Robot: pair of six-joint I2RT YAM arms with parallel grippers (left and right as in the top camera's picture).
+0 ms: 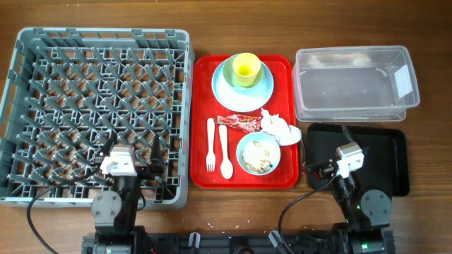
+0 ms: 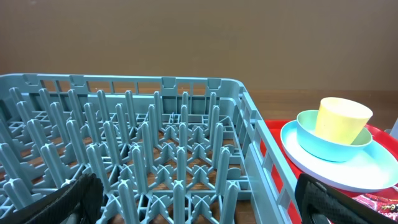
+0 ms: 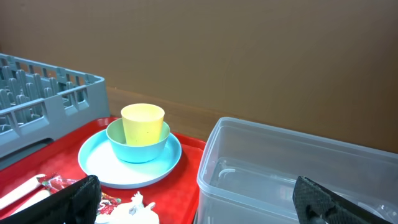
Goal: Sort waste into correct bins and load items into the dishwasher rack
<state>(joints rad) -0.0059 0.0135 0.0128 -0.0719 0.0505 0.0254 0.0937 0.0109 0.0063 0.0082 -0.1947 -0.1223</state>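
The grey dishwasher rack (image 1: 95, 113) stands at the left and holds nothing. On the red tray (image 1: 282, 180) a yellow-green cup (image 1: 246, 68) sits in a teal bowl on the light blue plate (image 1: 265, 88). In front lie the red wrapper (image 1: 240, 122), white napkin (image 1: 279, 128), fork (image 1: 210, 144), spoon (image 1: 225, 152) and a light blue bowl (image 1: 258, 153) of food scraps. My left gripper (image 1: 133, 149) is open over the rack's near edge (image 2: 155, 155). My right gripper (image 1: 328, 149) is open over the black tray (image 1: 385, 159), near the clear tub (image 1: 353, 81).
The right wrist view shows the cup (image 3: 143, 123), plate (image 3: 124, 168), napkin (image 3: 134, 211) and tub wall (image 3: 298, 168) ahead. The left wrist view shows the cup (image 2: 342, 118) and plate (image 2: 336, 171) to the right, past the rack wall. A brown wall stands behind the table.
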